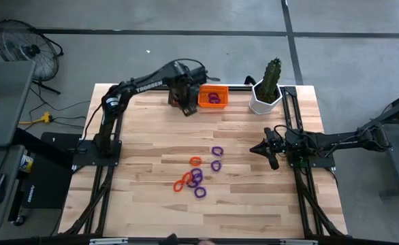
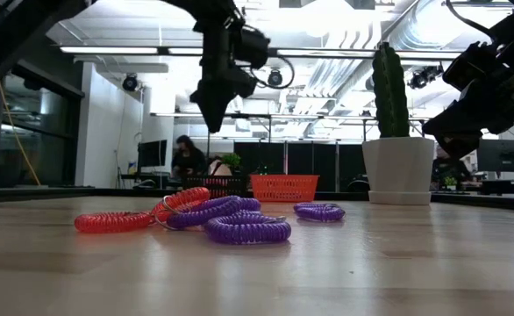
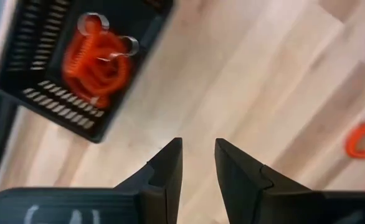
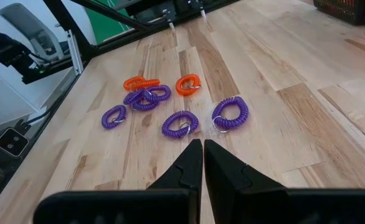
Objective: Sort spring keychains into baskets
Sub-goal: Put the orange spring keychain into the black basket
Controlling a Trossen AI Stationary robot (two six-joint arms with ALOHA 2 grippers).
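Wooden table (image 1: 254,204), left gripper (image 3: 198,163) above the black basket (image 3: 20,74) at the far edge, fingers slightly apart and empty, orange coils inside, orange basket (image 1: 212,96) alongside holding purple ones, right gripper (image 4: 202,155) pressed together near the loose spring keychains (image 4: 170,102) mid-table

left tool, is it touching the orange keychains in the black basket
Apart. The left wrist view shows the left tool empty above bare wood, with the orange keychains lying in the black basket well clear of its fingers.
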